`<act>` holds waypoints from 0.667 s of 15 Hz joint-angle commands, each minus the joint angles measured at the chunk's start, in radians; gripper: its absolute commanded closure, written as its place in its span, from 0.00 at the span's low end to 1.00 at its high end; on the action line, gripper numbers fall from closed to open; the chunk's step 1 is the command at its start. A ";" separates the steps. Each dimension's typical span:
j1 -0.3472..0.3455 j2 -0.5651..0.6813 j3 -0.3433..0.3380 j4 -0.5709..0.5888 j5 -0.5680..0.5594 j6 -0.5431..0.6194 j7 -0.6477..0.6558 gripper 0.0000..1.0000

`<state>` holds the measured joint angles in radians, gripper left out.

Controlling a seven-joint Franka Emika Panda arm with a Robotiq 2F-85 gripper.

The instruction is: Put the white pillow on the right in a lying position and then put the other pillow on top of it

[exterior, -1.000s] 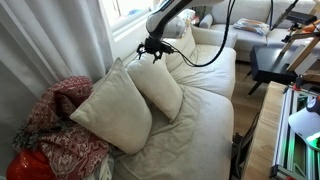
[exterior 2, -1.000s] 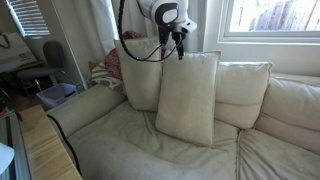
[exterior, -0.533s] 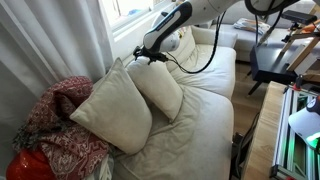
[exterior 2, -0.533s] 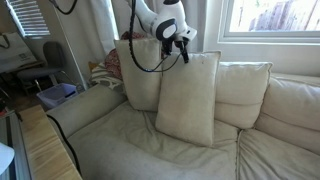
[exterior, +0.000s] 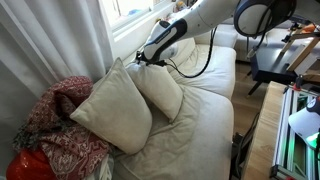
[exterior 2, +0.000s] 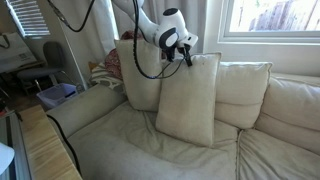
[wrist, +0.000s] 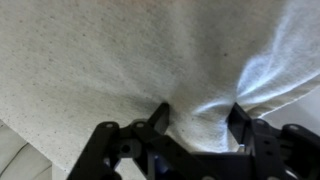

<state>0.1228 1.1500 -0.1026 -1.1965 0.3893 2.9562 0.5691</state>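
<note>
A cream sofa [exterior: 205, 120] stands under a window, with a curtain [exterior: 50, 40] and a red blanket [exterior: 55, 125] at its near end.

In an exterior view we see the gripper [exterior: 148, 62] at the top corner of the right pillow [exterior: 160, 92]. This pillow stands upright against the backrest, its long axis running down and away from the hand. The other pillow [exterior: 108, 112] leans beside it and overlaps one edge.

In an exterior view the gripper [exterior 2: 186, 56] sits on the upper corner of the right pillow [exterior 2: 190, 100], on the side nearest the other pillow [exterior 2: 145, 85]. To lay it flat, we judge the top must tip forward onto the seat.

In the wrist view the fingers [wrist: 160, 116] pinch a puckered ridge of fabric. Two of the pillow's edges show, but we cannot tell how deep the hold goes.
</note>
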 commanded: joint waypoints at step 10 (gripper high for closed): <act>-0.174 -0.044 0.155 0.058 0.002 -0.322 -0.114 0.98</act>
<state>0.0457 1.1387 -0.0369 -1.1223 0.3899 2.7537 0.5620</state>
